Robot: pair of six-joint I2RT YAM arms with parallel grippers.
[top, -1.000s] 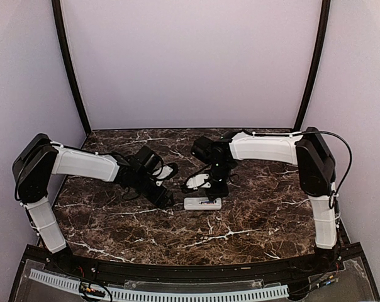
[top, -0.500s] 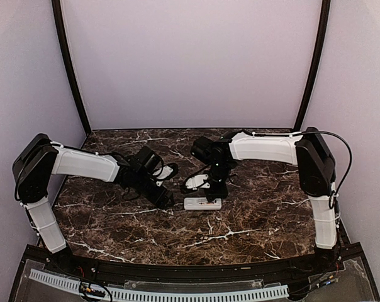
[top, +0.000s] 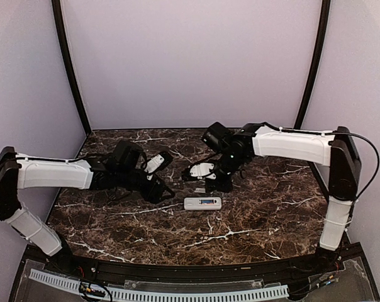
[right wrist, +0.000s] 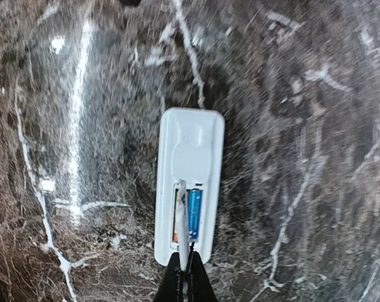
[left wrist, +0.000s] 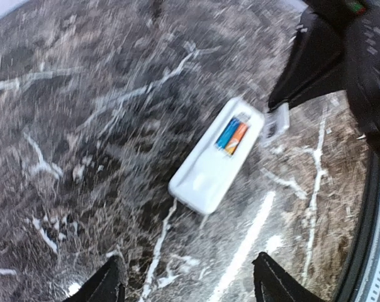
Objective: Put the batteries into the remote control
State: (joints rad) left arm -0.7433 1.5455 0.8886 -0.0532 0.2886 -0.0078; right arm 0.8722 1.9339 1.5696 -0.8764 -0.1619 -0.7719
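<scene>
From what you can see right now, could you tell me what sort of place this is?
Probably a robot test cell: plain pale walls between black poles enclose a marble-patterned table, with two robot arms bolted at its near edge.

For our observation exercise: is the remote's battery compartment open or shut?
Open: batteries lie exposed in the remote control; the cover is off.

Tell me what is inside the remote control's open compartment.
Two batteries, one blue, one orange, lie side by side. In the right wrist view, a white piece, held in the jaws of the right gripper, covers part of them.
</scene>
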